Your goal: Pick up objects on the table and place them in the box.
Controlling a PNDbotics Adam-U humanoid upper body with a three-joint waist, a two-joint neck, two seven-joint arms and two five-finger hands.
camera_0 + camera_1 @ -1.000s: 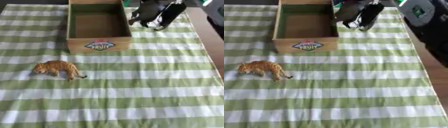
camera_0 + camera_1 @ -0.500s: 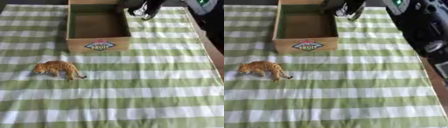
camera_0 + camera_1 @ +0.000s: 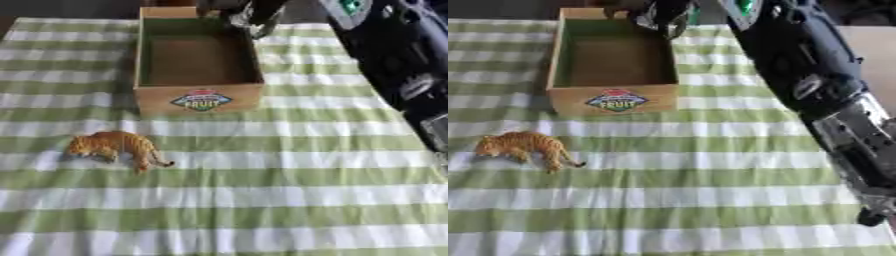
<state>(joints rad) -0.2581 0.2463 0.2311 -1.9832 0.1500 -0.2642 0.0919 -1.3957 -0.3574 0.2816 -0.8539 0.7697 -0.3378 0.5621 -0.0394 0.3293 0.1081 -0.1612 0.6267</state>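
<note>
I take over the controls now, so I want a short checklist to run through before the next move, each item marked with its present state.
1. Box upright with its opening facing up: ok.
2. Box has room inside; its floor looks bare: ok.
3. Toy tiger off the box, on the striped cloth in front of it: ok, not yet picked.
4. Right hand over the box's far right corner: ok.
5. Right hand carries something: cannot tell.
6. Left hand available: cannot tell, it shows in neither view.
</note>
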